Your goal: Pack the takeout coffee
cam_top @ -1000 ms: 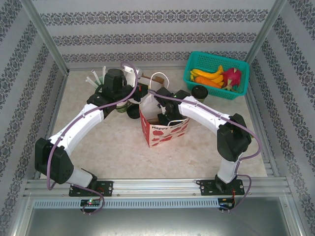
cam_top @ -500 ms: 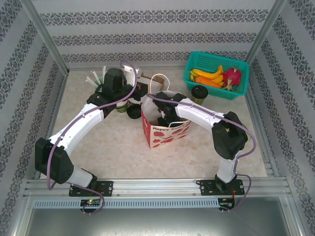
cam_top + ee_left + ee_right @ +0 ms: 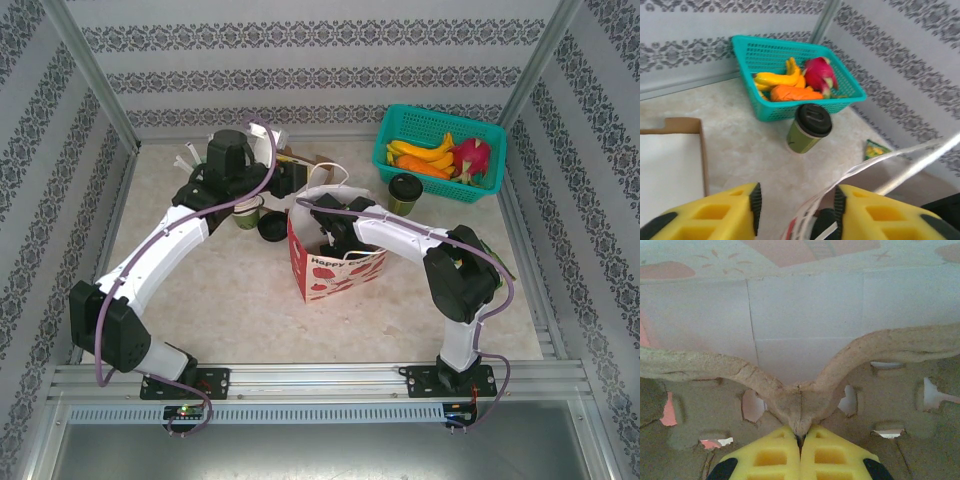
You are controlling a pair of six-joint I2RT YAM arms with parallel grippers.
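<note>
The takeout coffee (image 3: 404,193), a small green cup with a black lid, stands upright in front of the teal basket; in the left wrist view this cup (image 3: 810,127) is beyond my fingers. My left gripper (image 3: 290,182) (image 3: 797,205) is open, and the white handle (image 3: 880,162) of the red-and-white paper bag (image 3: 335,265) runs between its fingers, close to the right one. My right gripper (image 3: 335,235) (image 3: 800,432) reaches down inside the bag, shut on the middle ridge of the brown pulp cup carrier (image 3: 800,400).
A teal basket (image 3: 440,112) (image 3: 770,41) of fruit sits at the back right. A second green cup (image 3: 248,213) and a loose black lid (image 3: 270,228) lie under the left arm. A flat cardboard box (image 3: 670,160) is at the back, and a small green packet (image 3: 874,149) lies on the table.
The right gripper has gone deeper into the bag with the carrier. The left gripper has shifted slightly toward the back, and the bag's back handle still stands up above the rim.
</note>
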